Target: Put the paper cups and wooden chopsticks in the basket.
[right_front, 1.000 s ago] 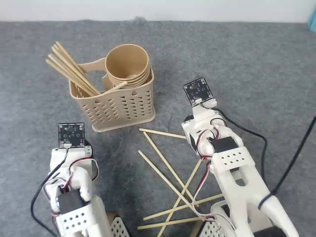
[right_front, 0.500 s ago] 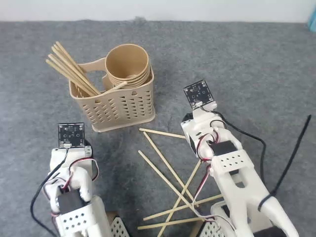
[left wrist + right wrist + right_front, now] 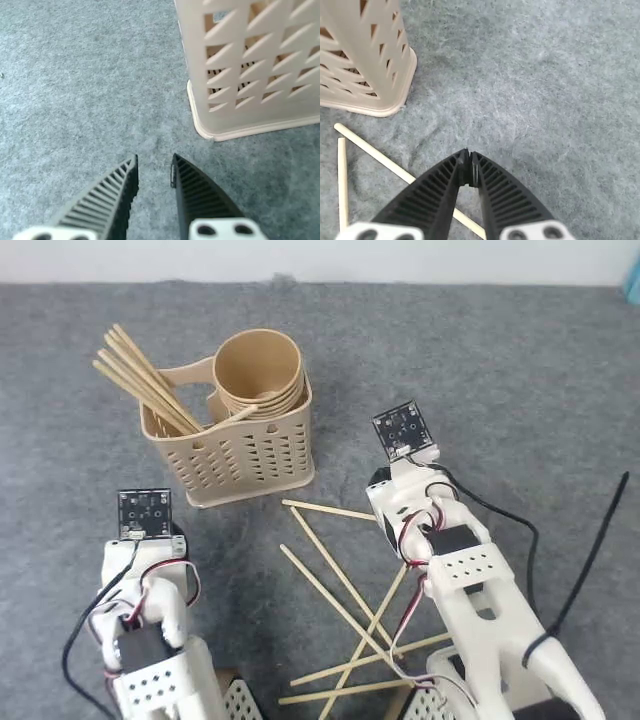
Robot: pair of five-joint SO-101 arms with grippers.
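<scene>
A beige basket (image 3: 245, 455) stands at the back left of the grey mat, holding stacked paper cups (image 3: 258, 370) and several wooden chopsticks (image 3: 140, 380) that lean out to the left. Several more chopsticks (image 3: 345, 595) lie crossed on the mat in front of it, beside the right arm. My right gripper (image 3: 469, 160) is shut and empty, just above the mat, with a chopstick (image 3: 375, 150) and the basket's corner (image 3: 380, 75) beside it. My left gripper (image 3: 153, 167) is slightly open and empty, low over bare mat near the basket's base (image 3: 240, 120).
The grey mat (image 3: 520, 370) covers the table, with free room at the right and back. Both arm bases sit at the front edge. Black cables (image 3: 590, 560) trail off the right arm.
The right arm's wrist shifted slightly between the earliest frame and half a second ago. Nothing else has moved.
</scene>
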